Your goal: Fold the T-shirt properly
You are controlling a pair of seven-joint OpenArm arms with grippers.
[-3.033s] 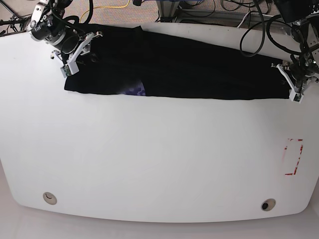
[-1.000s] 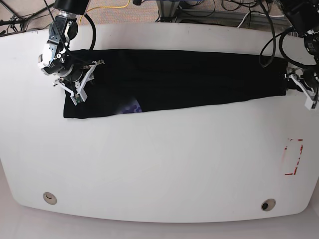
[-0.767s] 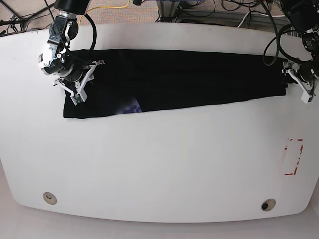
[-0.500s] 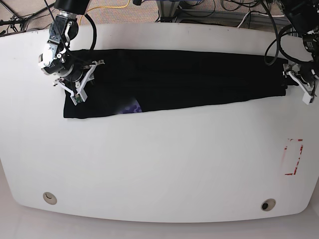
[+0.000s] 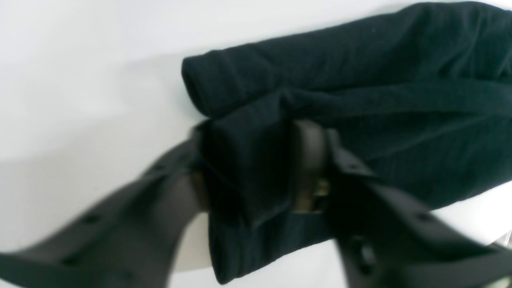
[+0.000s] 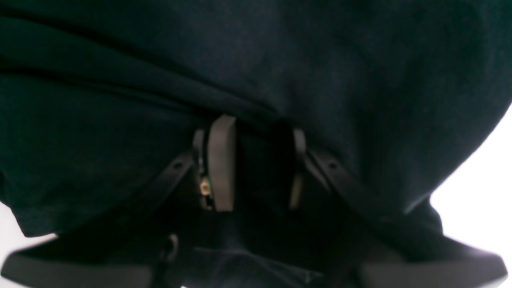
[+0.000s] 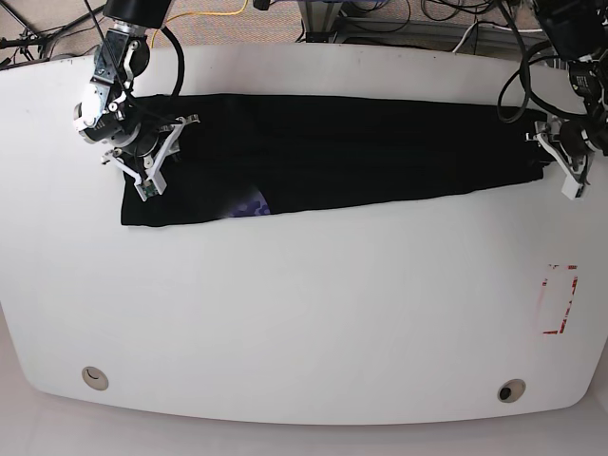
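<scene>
T-shirt (image 7: pixel 332 152) lies as a long black band across the far side of the bench (image 7: pixel 304 313), each end pinched in a narrowly closed end effector: left (image 5: pixel 256 168), right (image 6: pixel 256 168). Since each grip catches only a bunched fold, uneven pulling could slip an end free and skew the fold.

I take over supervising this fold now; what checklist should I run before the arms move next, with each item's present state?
1. Left pincer has cloth between its fingers: ok, an end fold of the T-shirt sits there.
2. Right pincer has cloth: ok, black fabric fills the gap.
3. Shirt lies in one long band across the table: ok.
4. Near edge straight: not ok, it slants and a bit of the purple print peeks out.
5. Grip tight enough to lift: cannot tell.
</scene>
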